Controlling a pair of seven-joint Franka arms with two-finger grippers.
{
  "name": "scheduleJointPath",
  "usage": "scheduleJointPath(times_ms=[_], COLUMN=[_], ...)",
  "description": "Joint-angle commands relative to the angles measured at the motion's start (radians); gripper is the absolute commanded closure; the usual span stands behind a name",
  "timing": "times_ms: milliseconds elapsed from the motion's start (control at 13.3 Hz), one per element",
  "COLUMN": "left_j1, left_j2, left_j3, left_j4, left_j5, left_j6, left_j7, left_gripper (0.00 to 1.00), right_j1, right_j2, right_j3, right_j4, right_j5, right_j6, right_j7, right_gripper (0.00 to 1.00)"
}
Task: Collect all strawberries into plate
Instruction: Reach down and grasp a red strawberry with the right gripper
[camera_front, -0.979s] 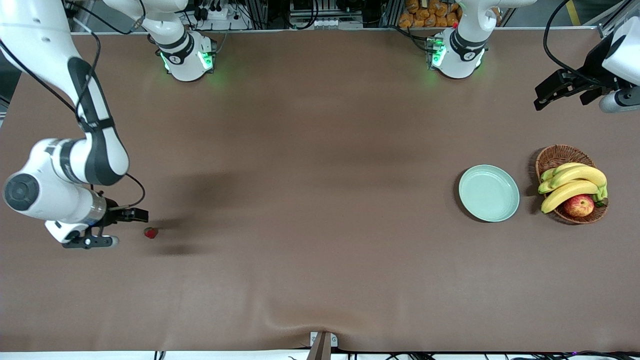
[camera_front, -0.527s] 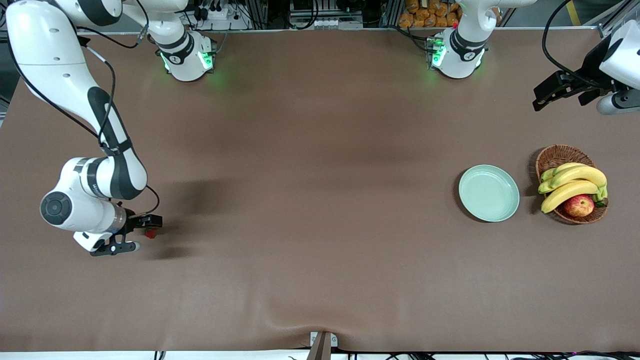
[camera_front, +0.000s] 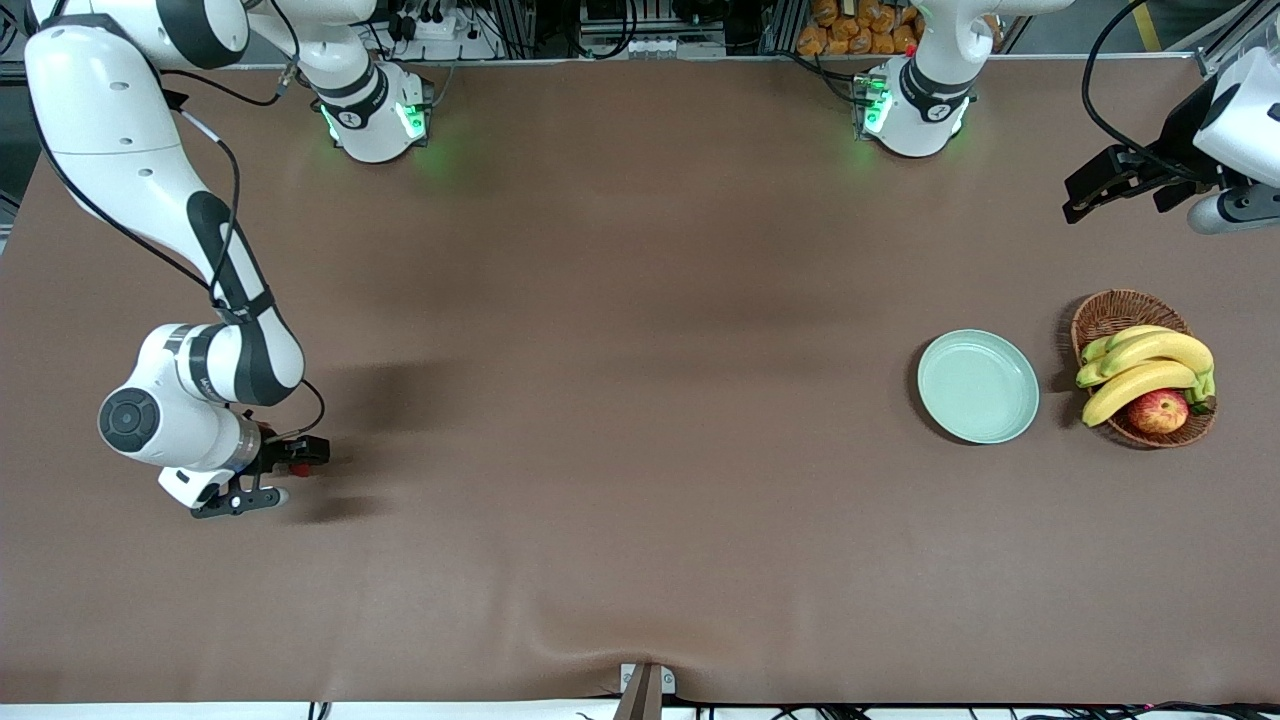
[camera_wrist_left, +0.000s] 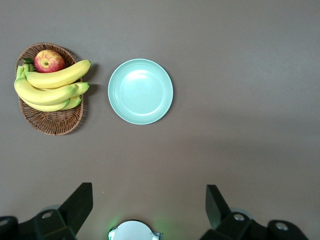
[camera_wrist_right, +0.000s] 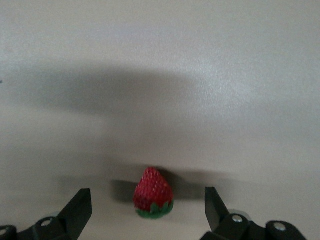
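Red and green-capped, a strawberry (camera_wrist_right: 153, 200) lies on the brown desk (camera_front: 620, 400) between the right pincer's (camera_front: 272, 474) spread fingers, untouched. The left pincer (camera_front: 1120, 185), fingers apart, waits high above the desk, behind the mint plate (camera_front: 978, 386) and the basket (camera_front: 1125, 310).

Red strawberry (camera_wrist_right: 153, 199) with green cap, mint-green plate (camera_front: 978, 386), brown wicker basket (camera_front: 1112, 312), brown table (camera_front: 640, 400)
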Motion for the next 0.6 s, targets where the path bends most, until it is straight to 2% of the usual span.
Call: scheduleJointPath(times_ms=[0, 75, 226, 527], left_j1=[0.006, 0.004, 0.001, -0.001], left_j2=[-0.012, -0.012, -0.010, -0.010], left_j3=[0.000, 0.000, 0.000, -0.002], left_j4=[-0.010, -0.010, -0.010, -0.018], left_j5=[-0.024, -0.024, -0.024, -0.024], left_j6=[-0.009, -0.009, -0.009, -0.007], left_j7=[0.019, 0.019, 0.019, 0.019], left_gripper=[0.00, 0.00, 0.00, 0.00], right_j1=[-0.009, -0.009, -0.011, -0.012], right_j2=[0.025, 0.025, 0.020, 0.014], right_j3=[0.004, 0.004, 0.004, 0.004], right_j4=[0.025, 0.025, 0.023, 0.023], right_j5=[-0.021, -0.020, -0.020, -0.018], right_j6=[0.013, 0.009, 0.003, -0.026], right_j7=[-0.022, -0.024, -0.021, -0.019], right_gripper=[0.00, 0.00, 0.11, 0.23])
